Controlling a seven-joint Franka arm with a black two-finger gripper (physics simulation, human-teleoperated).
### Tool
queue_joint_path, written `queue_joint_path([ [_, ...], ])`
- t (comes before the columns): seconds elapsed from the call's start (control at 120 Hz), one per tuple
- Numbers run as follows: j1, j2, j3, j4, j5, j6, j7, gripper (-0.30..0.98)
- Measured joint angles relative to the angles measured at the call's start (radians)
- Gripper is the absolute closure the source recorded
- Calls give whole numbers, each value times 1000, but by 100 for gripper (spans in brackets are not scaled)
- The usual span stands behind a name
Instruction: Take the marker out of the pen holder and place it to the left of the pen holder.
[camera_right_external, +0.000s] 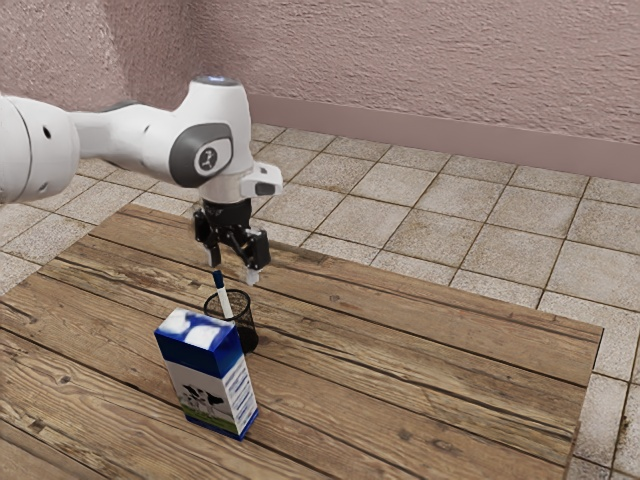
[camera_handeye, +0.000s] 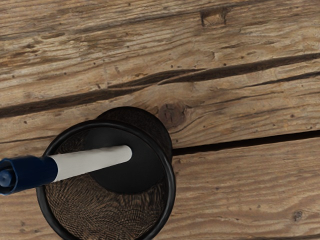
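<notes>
My gripper (camera_right_external: 234, 270) hangs open over the pen holder in the exterior view, its fingertips apart and around the height of the marker's top. The black mesh pen holder (camera_right_external: 247, 332) stands upright on the table, partly hidden by the milk carton. A white marker (camera_right_external: 225, 302) with a dark blue cap leans inside it, cap up. In the wrist view the marker (camera_handeye: 92, 161) rests against the rim of the pen holder (camera_handeye: 170, 187), its blue end sticking out past the rim and its white end inside. Nothing is held.
A blue and white milk carton (camera_right_external: 208, 385) with a cow picture stands close to the pen holder, on the side toward the exterior camera. The wooden table (camera_right_external: 420, 370) has its far edge behind the gripper, with a tiled floor and a pink wall beyond.
</notes>
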Motion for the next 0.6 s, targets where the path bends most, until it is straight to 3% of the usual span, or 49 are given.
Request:
queue_joint_path([
  [0.6, 45, 92, 49, -17, -37, 142, 22, 2],
])
